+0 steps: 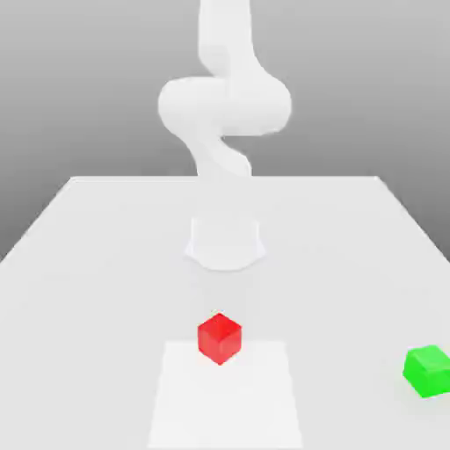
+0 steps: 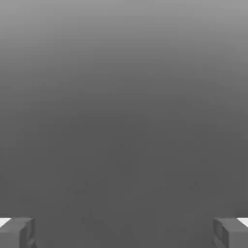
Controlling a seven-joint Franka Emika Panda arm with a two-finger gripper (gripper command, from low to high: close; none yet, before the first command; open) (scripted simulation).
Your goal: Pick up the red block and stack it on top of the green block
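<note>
Basically, the red block point(image 1: 220, 338) looks bright, glossy and cube-shaped.

This is a simulated scene: a plain white tabletop point(image 1: 105, 290) stands before a blank grey backdrop point(image 1: 88, 79), and a smooth white robot arm point(image 1: 226, 105) rises from the tabletop, with no room furnishings around it.

White tabletop point(image 1: 97, 308) — paler rectangular patch point(image 1: 225, 413) on it — grey background.
</note>
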